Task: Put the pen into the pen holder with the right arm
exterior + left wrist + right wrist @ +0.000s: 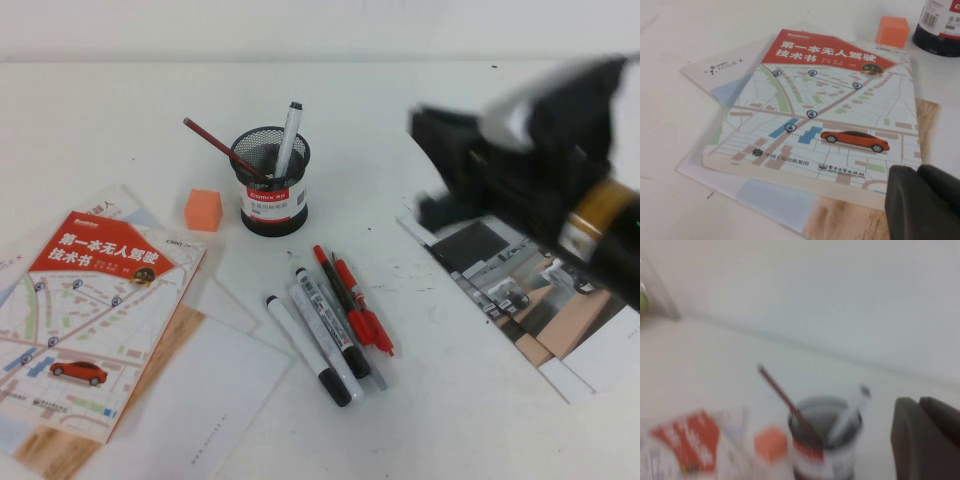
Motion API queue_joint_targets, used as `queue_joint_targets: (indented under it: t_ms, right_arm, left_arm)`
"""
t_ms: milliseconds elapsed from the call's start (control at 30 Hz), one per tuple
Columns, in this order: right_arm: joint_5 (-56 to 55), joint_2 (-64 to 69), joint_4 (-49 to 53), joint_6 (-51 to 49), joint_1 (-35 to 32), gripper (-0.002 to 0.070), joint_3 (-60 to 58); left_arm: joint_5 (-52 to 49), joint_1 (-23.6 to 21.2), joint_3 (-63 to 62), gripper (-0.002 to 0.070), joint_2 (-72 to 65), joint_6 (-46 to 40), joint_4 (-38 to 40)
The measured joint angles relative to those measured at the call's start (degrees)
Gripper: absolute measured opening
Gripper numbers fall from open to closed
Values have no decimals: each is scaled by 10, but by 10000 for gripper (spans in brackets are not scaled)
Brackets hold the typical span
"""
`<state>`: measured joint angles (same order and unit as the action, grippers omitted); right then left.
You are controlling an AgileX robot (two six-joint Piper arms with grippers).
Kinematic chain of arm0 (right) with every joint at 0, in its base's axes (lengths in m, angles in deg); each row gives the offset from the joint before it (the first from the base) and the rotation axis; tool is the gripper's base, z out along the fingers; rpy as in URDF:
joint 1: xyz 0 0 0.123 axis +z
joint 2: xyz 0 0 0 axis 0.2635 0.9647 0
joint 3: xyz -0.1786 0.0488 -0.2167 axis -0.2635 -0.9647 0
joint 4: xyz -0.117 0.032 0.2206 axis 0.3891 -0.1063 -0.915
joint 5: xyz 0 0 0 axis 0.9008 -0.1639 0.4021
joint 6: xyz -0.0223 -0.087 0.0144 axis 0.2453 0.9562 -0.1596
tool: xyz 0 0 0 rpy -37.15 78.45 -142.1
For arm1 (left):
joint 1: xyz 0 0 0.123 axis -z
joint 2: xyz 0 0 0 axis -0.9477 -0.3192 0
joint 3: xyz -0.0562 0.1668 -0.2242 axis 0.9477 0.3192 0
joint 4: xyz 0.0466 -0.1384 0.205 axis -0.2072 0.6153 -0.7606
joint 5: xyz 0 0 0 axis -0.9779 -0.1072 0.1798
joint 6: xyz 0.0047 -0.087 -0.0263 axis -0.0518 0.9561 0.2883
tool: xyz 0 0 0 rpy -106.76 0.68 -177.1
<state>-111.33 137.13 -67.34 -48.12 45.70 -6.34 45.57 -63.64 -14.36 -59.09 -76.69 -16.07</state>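
The black right arm's end effector (pixel 445 165), grip state untellable, hangs raised right of the black wire-mesh pen holder (pixel 270 182), which holds one white-barrelled pen (pixel 288 138) and one red pencil (pixel 222 148); the left end effector (pixel 922 202), likewise untellable, hovers off the near side of one red-covered map book (pixel 815 110); five pens lie on the bench (pixel 100 110)

The counter (pixel 420 420) is seen from a raised point on the robot's side, angled down. The book (pixel 830 115) is viewed closely and obliquely from the left wrist, the left claw (pixel 922 205) intruding at the edge. From the right wrist the pen holder (pixel 822 445) is faced from farther off, beside the right claw (pixel 927 440). The holder, orange block (pixel 202 209) and book are shared by all three views.
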Motion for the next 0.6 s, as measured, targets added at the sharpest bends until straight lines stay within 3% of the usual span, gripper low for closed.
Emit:
queue_joint_targets:
  t_ms: [267, 600]
  right_arm:
    - [153, -212, -31, 15, -1, -19, -156]
    - [372, -402, -51, 17, -1, -19, -192]
  left_arm:
    - [0, 0, 0, -1, 0, 0, 0]
    - [0, 0, 0, -1, 0, 0, 0]
